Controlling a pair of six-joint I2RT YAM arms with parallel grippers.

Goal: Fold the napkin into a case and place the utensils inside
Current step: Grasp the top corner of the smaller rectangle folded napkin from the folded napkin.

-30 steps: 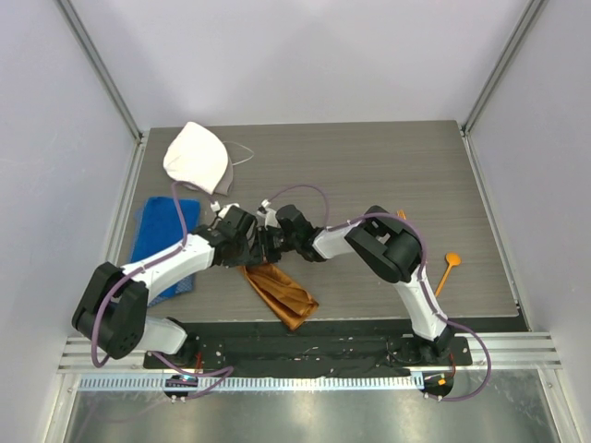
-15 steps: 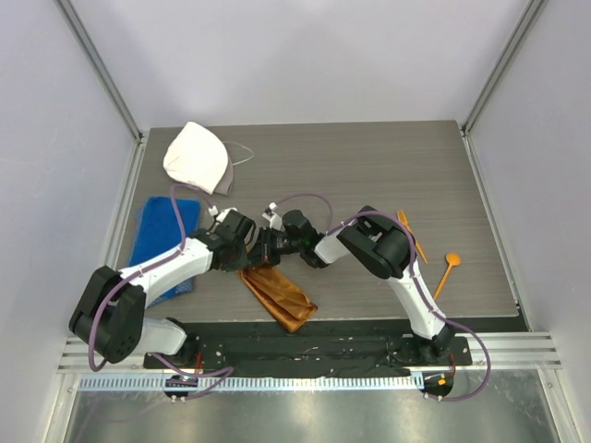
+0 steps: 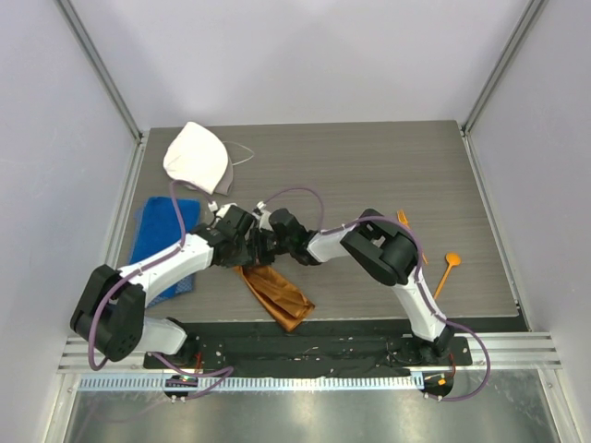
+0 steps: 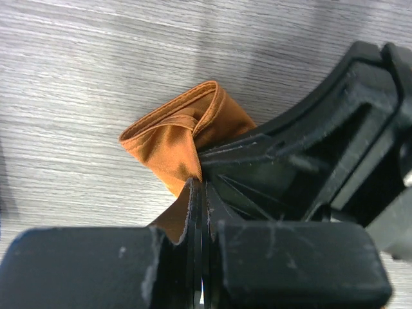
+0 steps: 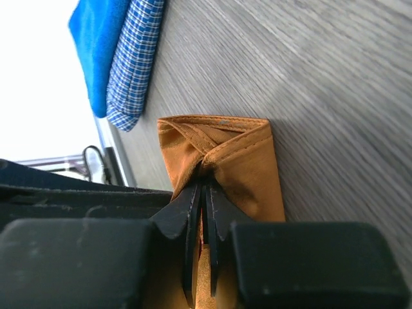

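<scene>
The rust-orange napkin point(image 3: 277, 293) lies as a narrow folded strip running from the table's middle toward the near edge. Both grippers meet at its far end. My left gripper point(image 3: 251, 247) is shut on a pinched fold of the napkin point(image 4: 170, 138), its fingertips point(image 4: 193, 193) pressed together. Facing it, my right gripper point(image 3: 273, 245) is shut on the same end of the napkin point(image 5: 241, 164), with cloth bunched at its fingertips point(image 5: 215, 193). The orange spoon point(image 3: 447, 269) and the orange fork point(image 3: 406, 221) lie at the right; the right arm partly hides the fork.
A blue towel point(image 3: 162, 235) with a checked cloth point(image 5: 135, 58) under it lies at the left edge. A white rounded cloth cap point(image 3: 197, 157) sits at the back left. The right gripper's black body point(image 4: 309, 148) fills the right of the left wrist view.
Both grippers, still pinching the napkin's end, dipped slightly toward the near edge and came back. The strip shifted a little to the left.
</scene>
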